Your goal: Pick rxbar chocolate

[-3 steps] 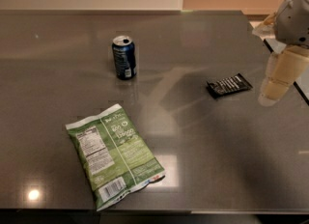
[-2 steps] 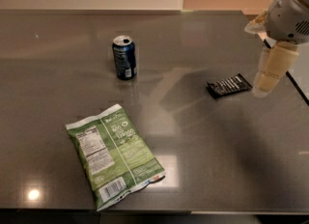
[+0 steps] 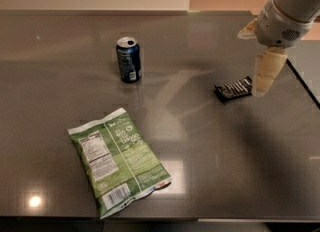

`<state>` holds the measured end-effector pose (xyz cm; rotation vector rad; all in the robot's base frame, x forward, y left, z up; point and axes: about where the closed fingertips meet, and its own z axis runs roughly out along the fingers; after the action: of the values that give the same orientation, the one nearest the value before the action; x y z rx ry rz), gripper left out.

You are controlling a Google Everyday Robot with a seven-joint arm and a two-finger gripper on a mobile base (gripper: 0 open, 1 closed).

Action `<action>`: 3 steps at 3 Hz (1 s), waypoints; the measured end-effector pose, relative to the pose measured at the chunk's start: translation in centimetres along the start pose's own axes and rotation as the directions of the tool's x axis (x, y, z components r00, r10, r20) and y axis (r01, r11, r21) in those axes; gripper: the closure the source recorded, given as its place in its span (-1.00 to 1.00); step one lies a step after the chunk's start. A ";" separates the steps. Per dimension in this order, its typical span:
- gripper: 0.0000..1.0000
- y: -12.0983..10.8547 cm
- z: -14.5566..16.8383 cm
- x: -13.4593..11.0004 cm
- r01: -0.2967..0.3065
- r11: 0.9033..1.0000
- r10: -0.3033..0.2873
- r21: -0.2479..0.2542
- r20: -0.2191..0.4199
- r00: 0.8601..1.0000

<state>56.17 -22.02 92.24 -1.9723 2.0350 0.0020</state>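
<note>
The rxbar chocolate (image 3: 233,89) is a small flat bar in a black wrapper with white lettering, lying on the dark grey table (image 3: 210,166) at the right. My gripper (image 3: 262,83) hangs from the arm that enters at the upper right. Its cream fingers point down just right of the bar's right end, well above the table.
A blue soda can (image 3: 128,59) stands upright at the back centre-left. A large green snack bag (image 3: 118,160) lies flat at the front left. The table's right edge (image 3: 303,82) runs just right of the gripper.
The gripper has moved left toward the bar's right end. The bar, can and bag have not moved.
</note>
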 end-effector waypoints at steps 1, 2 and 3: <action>-1.00 -0.7 2.7 1.0 0.046 0.997 -0.047 -0.055 -0.022 0.999; -1.00 -0.7 5.2 2.0 0.075 0.990 -0.079 -0.117 -0.032 0.996; -1.00 -0.6 7.0 2.6 0.095 0.986 -0.101 -0.136 -0.038 0.994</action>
<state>58.28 -23.10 85.14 -2.1703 2.0107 0.0755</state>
